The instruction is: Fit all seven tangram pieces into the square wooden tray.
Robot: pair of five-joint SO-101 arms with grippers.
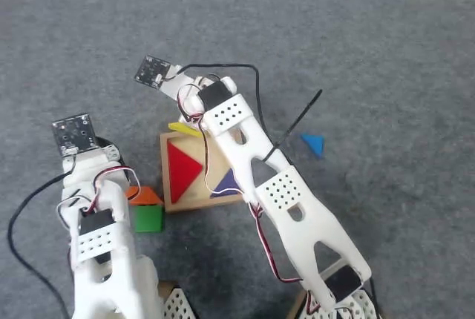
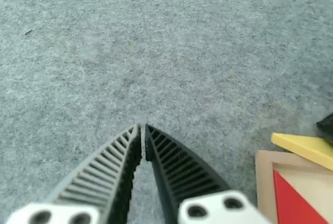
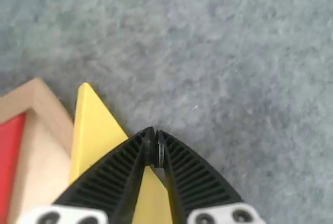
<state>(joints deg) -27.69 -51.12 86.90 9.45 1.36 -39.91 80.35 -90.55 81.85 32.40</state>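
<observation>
The square wooden tray [image 1: 172, 199] lies at mid-table, with a red triangle [image 1: 182, 167] and a purple piece [image 1: 225, 182] inside it. A yellow triangle [image 3: 96, 125] rests tilted across the tray's far rim [image 3: 36, 96]. My right gripper [image 3: 154, 133] is shut, its tips at that triangle's edge, touching the carpet beyond. My left gripper [image 2: 143, 128] is shut with nothing in it, above bare carpet left of the tray [image 2: 265, 174]. Beside the tray's left edge lie an orange piece [image 1: 145, 195] and a green piece [image 1: 148, 219]. A small blue triangle [image 1: 313, 143] lies on the carpet to the right.
Grey carpet covers the table. A black cable [image 1: 297, 120] runs across the carpet between the right arm and the blue triangle. The right arm's white links [image 1: 282, 193] pass over the tray's right side and hide part of the purple piece.
</observation>
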